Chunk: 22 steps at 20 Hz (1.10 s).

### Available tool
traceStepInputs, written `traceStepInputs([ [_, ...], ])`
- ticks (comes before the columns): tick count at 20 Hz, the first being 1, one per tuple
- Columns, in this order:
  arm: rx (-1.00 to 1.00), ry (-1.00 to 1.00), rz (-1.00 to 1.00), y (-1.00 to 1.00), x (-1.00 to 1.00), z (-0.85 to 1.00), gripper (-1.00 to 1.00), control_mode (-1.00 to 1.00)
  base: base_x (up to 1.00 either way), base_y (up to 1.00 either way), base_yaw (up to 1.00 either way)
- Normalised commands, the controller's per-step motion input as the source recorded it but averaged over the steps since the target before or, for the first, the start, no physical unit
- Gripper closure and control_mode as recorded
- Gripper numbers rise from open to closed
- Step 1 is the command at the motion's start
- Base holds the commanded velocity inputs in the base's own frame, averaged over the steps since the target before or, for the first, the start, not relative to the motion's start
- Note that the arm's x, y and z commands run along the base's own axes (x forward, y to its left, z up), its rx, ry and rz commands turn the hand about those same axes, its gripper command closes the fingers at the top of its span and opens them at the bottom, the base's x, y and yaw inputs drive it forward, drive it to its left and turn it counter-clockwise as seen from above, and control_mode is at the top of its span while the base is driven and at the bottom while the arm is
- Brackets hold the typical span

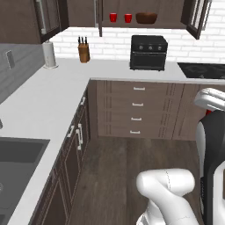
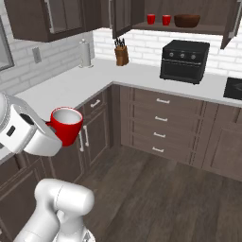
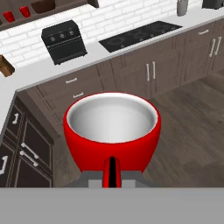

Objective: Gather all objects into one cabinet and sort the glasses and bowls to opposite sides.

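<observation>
My gripper (image 2: 53,125) is shut on the handle of a small red glass (image 2: 66,125) with a white inside. It holds the glass upright over the wooden floor, beside the left counter. In the hand view the same glass (image 3: 111,127) sits just above the gripper (image 3: 112,175). Far ahead, the dark wood wall cabinet (image 2: 189,29) stands open. On its shelf are two red glasses (image 2: 151,19) (image 2: 166,20) side by side on the left. The brown wooden bowl (image 2: 187,20) rests right of them. In the left base view the cabinet (image 1: 132,26) shows those glasses (image 1: 113,17) (image 1: 128,18) and the bowl (image 1: 146,18).
A black countertop oven (image 1: 148,52) stands below the cabinet, with a cooktop (image 1: 204,70) to its right. A knife block (image 1: 83,50) and paper towel roll (image 1: 49,54) sit in the counter corner. The sink (image 1: 17,162) lies near left. Drawer fronts (image 1: 138,110) face open floor.
</observation>
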Motion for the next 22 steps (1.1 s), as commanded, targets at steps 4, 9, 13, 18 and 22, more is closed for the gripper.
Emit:
traceStepInputs([
  [4,0.0,0.0,0.0,0.0,0.0,0.0,1.0,1.0,0.6,-0.41,0.0],
  [9,0.0,0.0,0.0,0.0,0.0,0.0,1.0,1.0,0.47,-0.38,0.0],
  [13,0.0,0.0,0.0,0.0,0.0,0.0,1.0,1.0,0.3,-0.25,0.0],
  [18,0.0,0.0,0.0,0.0,0.0,0.0,1.0,1.0,0.07,-0.23,0.0],
  [22,0.0,0.0,0.0,0.0,0.0,0.0,1.0,1.0,0.0,-0.37,0.0],
])
